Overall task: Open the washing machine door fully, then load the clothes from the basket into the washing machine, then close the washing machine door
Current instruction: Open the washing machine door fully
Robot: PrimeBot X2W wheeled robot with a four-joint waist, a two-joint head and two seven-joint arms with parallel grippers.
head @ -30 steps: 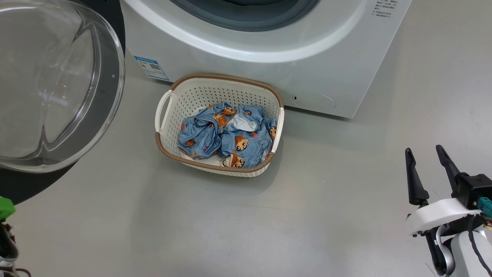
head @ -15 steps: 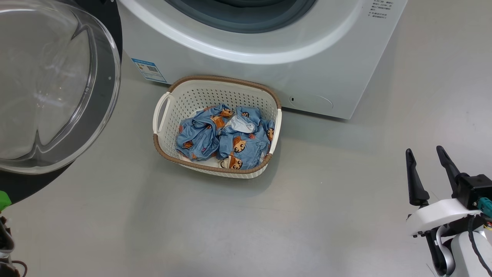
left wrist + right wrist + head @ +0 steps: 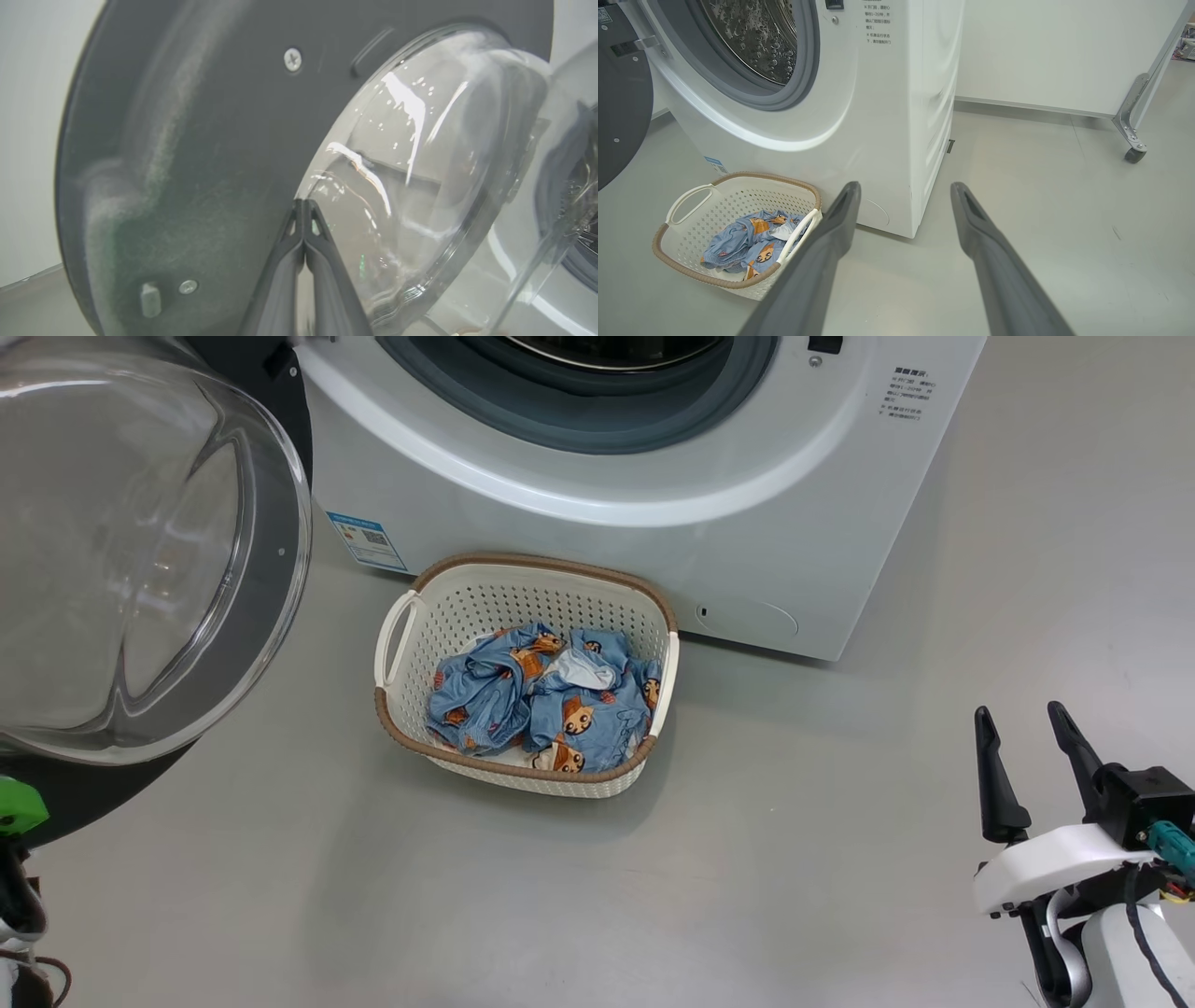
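Open door (image 3: 140, 551) stands off the washing machine (image 3: 653, 551) at its left front edge. At the glass, left gripper (image 3: 303, 205) clenched on nothing, contact unclear. Over the floor (image 3: 794, 859), right gripper (image 3: 1019, 709) spread, empty. On the floor against the machine's front: basket (image 3: 523, 593) — clothes (image 3: 541, 705) heaped inside.

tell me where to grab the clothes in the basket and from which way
Probably the bunched ridge at the middle of the clothes, beside the white lining, coming straight down from above. The basket walls ring the pile on every side, and the raised folds give fingers something to pinch.
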